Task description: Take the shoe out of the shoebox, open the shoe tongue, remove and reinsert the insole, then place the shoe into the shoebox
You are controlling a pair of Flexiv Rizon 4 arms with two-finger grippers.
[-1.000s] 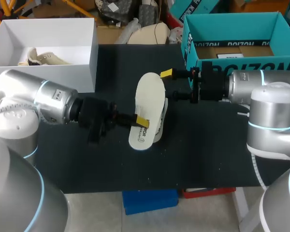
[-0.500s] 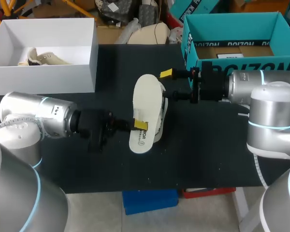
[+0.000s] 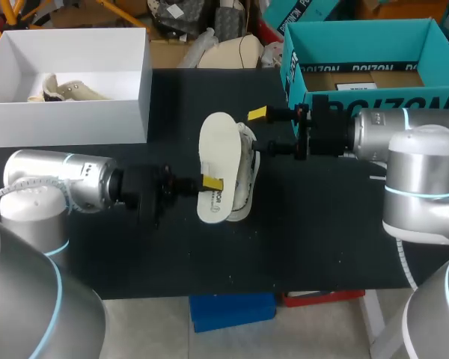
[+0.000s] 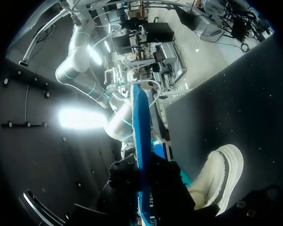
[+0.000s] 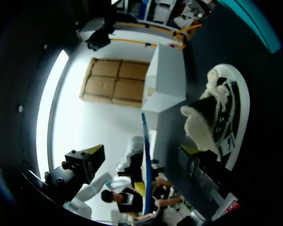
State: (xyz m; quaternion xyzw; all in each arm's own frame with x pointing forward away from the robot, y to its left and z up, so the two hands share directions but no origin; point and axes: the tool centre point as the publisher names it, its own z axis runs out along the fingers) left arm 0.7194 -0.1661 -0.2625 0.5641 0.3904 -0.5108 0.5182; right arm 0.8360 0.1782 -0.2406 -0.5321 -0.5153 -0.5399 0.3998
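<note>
My left gripper (image 3: 212,183) is shut on the white insole (image 3: 215,161), holding it by its side edge well above the black table. The white shoe (image 3: 245,179) lies on the table right beside and partly under the insole. In the left wrist view the insole (image 4: 141,150) shows edge-on with a blue underside between my fingers, and the shoe (image 4: 221,174) lies off to one side. My right gripper (image 3: 266,131) stands open by the shoe's far end, touching nothing. In the right wrist view its fingers (image 5: 87,162) are wide apart, with the shoe (image 5: 221,117) and the insole's edge (image 5: 146,160) ahead.
The teal shoebox (image 3: 295,71) stands open at the back right, just behind my right arm. A white box (image 3: 131,90) holding a beige shoe (image 3: 63,90) stands at the back left. Bare black table lies toward the front edge.
My left gripper has carried the insole to the left, off the top of the shoe, and the left arm has drawn back. The right arm has not moved.
</note>
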